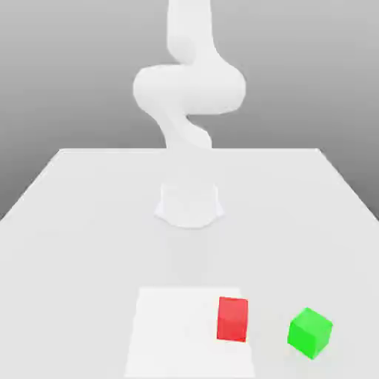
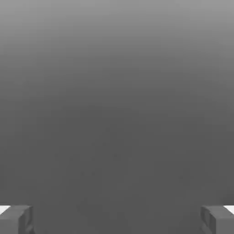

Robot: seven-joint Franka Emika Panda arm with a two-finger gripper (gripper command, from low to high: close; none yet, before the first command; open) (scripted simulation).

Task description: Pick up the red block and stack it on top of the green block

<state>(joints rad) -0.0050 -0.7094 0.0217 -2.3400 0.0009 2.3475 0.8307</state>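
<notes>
The red block [image 1: 232, 320] rests on the white table near its front edge, on the right part of a brighter white patch [image 1: 185, 333]. To its right in the exterior view, a short gap away, sits the green block [image 1: 309, 333], turned at an angle. In the hand view my gripper [image 2: 117, 220] is open: its two grey fingertips [image 2: 16, 219] stand far apart with nothing between them, and beyond them is plain grey background. The pale arm [image 1: 189, 89] rises from its base [image 1: 189, 204] and runs out of the top of the exterior view.
The white table [image 1: 89, 222] stretches from the arm's base to the front edge, with its side edges slanting outward. The arm's round base stands at mid-table, well behind both blocks.
</notes>
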